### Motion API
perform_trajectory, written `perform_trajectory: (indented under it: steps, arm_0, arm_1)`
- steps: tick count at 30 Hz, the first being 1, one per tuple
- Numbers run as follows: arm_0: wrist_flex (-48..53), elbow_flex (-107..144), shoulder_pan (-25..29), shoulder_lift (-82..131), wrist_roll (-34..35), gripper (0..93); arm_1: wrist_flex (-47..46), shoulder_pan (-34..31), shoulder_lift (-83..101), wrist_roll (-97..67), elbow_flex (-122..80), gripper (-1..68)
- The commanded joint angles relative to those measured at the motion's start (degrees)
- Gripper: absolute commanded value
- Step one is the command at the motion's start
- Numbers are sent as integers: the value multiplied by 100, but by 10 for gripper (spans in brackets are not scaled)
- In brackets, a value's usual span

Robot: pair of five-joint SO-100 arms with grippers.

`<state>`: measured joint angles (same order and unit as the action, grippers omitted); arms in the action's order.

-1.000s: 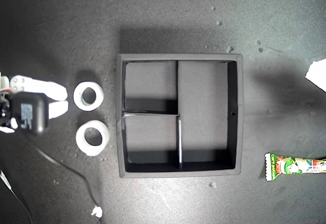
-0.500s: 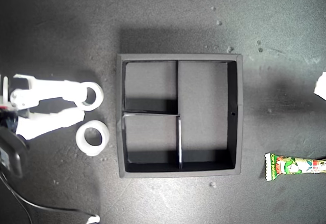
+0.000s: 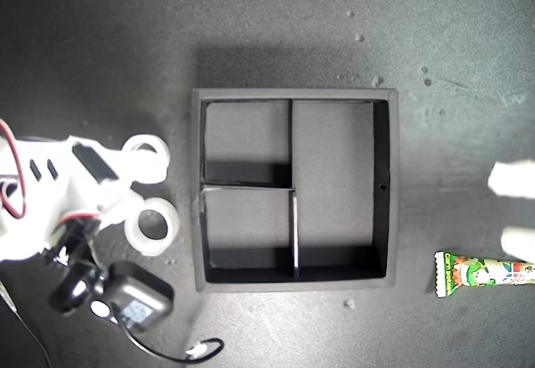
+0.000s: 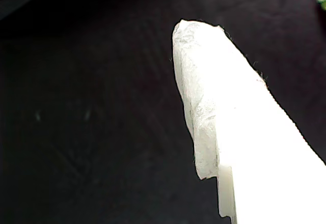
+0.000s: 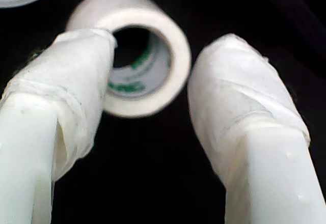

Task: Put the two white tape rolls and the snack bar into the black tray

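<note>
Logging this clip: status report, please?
Second end effector open around a white tape roll. First end effector open above snack bar. Black tray holds nothing; path unobstructed.

Exterior view: tape rolls left of tray, snack bar seemingly right.

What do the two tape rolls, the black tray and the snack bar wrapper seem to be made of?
The tape rolls: likely matte white paper or cloth tape; in the second wrist view one shows a printed core. The black tray: dull black, thin flat walls, perhaps card or foam board. The snack bar: probably glossy printed plastic film, with a crimped end.
</note>
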<state>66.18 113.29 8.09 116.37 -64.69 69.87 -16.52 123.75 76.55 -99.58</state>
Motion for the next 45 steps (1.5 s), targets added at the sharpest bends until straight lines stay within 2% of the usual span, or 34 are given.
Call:
perform_trajectory:
  steps: [1,8,14,30,34,39,45]
  arm_0:
    - [-26,325,114,-18,-431,125]
    - [-264,615,193,-246,-519,144]
    - [-334,360,202,-791,-220,167]
    - [-835,404,44,-1310,-141,177]
    - [-870,360,-132,-1652,-229,145]
    - [-1055,563,-510,-1784,-413,29]
    - [-1204,1055,-782,-826,-448,0]
  arm_1:
    - [466,-475,-202,439,264,239]
    - [387,-932,-202,853,-211,233]
    - [264,-932,-202,896,-457,222]
    - [-44,-976,-202,1090,-914,207]
    - [-79,-1046,-202,1099,-932,207]
    - [-132,-1169,-202,1151,-940,200]
    - [-141,-1327,-202,1213,-791,187]
